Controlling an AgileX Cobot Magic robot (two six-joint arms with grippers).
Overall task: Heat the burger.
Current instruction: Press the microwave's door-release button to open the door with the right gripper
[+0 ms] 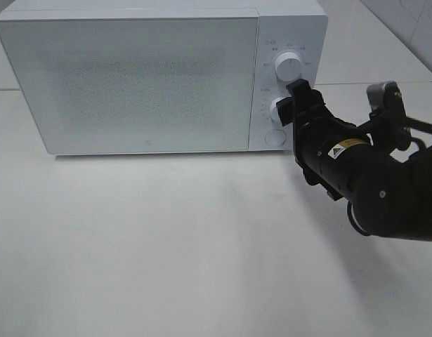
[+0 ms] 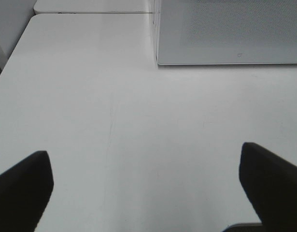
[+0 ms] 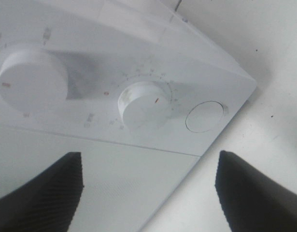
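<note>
Two grippers show, and only the right one is near the work. The left gripper hangs over the table, jaws spread wide and holding nothing, with a corner of the microwave well ahead of it. The door is shut, and its speckled panel lets nothing through. The burger shows in no view, so whether it sits inside cannot be told; it is likely in there, since nothing lies on the table in front. Right of the door the panel carries an upper knob, a lower knob and a round button beneath them. The right gripper points straight at the lower knob. Its jaws stand wide open and empty, and the knob lies ahead on the line between the fingers rather than inside them. The knob's axis runs out of the panel toward the wrist, so a grasp would mean pushing forward until the fingers flank it, closing, then rolling the wrist. The right arm is much the nearer. One risk is the fingers catching the upper knob or the button on the way in.
</note>
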